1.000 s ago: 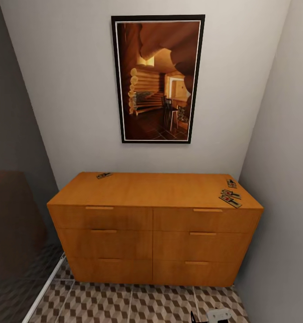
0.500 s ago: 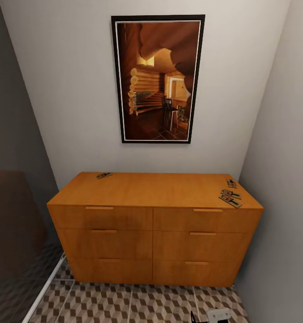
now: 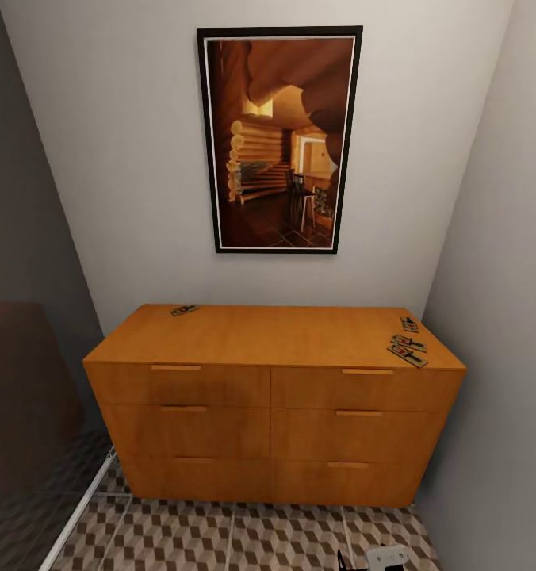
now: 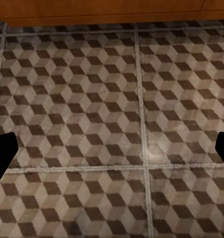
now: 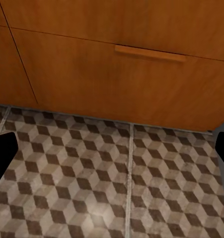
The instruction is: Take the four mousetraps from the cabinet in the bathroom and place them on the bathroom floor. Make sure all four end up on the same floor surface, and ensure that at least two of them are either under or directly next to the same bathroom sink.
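Tiled flooring [image 3: 244,539] with a brown, beige and white cube pattern and pale grout lines runs along the foot of our view, closed in by a dark, glossy panel to the left and plain pale walls behind and to the right. Against the back wall stands the cabinet [image 3: 272,400], low, wide and orange-brown, with six drawer fronts in two columns, each carrying a slim bar handle [image 3: 175,367].

On the cabinet top, near the back left corner, we see one mousetrap [image 3: 184,310]: a tiny flat brown board with dark wire parts, lying alone. Well apart from it, at the right end of the top, three more mousetraps [image 3: 408,341] lie flat just beside one another in a short row from back to front; small red and pale marks show on them.

Above the cabinet hangs a dark-framed picture [image 3: 279,140] of a log interior.

At the bottom right a small white and dark part of our own body [image 3: 383,558] shows.

Our left claw [image 4: 112,148] hangs over bare floor with its fingers spread wide and nothing between them. Our right claw [image 5: 112,148] likewise stands wide apart and holds nothing, facing floor and a lower drawer front [image 5: 126,74].
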